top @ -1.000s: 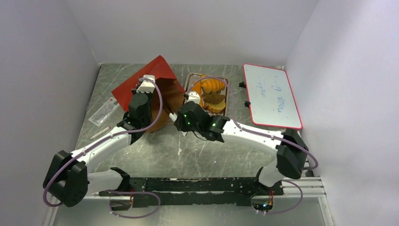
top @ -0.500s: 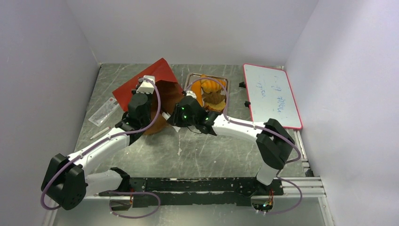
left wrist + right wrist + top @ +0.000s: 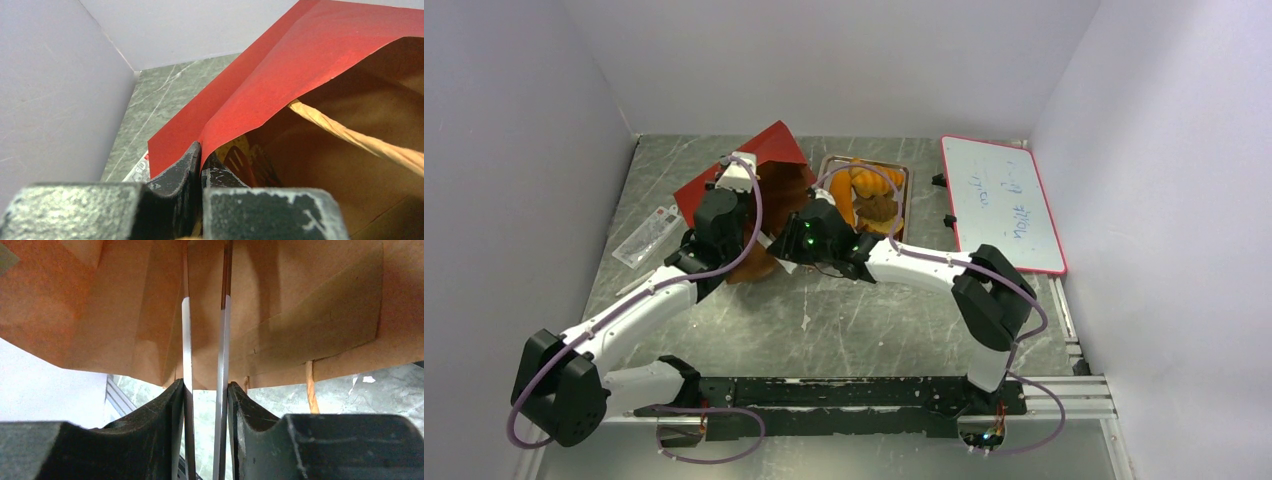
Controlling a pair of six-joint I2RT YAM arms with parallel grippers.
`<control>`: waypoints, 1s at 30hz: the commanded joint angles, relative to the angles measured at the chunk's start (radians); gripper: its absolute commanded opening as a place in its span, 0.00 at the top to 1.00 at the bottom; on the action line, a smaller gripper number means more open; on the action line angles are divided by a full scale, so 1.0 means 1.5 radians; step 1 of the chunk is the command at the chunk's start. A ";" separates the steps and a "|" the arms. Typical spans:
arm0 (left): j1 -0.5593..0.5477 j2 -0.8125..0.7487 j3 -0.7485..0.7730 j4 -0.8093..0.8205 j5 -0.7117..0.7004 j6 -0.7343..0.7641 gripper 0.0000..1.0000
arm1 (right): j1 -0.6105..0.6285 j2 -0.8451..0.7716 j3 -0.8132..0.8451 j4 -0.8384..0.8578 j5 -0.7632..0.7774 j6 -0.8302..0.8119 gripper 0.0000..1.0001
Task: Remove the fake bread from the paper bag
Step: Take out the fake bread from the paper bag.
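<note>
Several bread pieces (image 3: pixel 864 181) sit on tray (image 3: pixel 907 170); more apparently inside bag (image 3: pixel 769 150). Left gripper (image 3: pixel 201 159) pinches bag rim; right gripper (image 3: pixel 206 385) narrowly parted, holding metal tongs, at mouth.

White arms (image 3: pixel 639 308), black joints — lilac cables (image 3: pixel 755 214) alongside (green lights (image 3: pixel 809 240) glowing).

The paper bag (image 3: pixel 769 165) lies left of the tray (image 3: pixel 906 172) holding fake bread (image 3: pixel 861 182), with the whiteboard (image 3: pixel 1004 205) right.
</note>
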 commanded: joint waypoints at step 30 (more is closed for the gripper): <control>-0.005 -0.033 0.017 -0.012 0.056 -0.014 0.93 | -0.011 0.032 0.023 0.026 0.011 0.037 0.60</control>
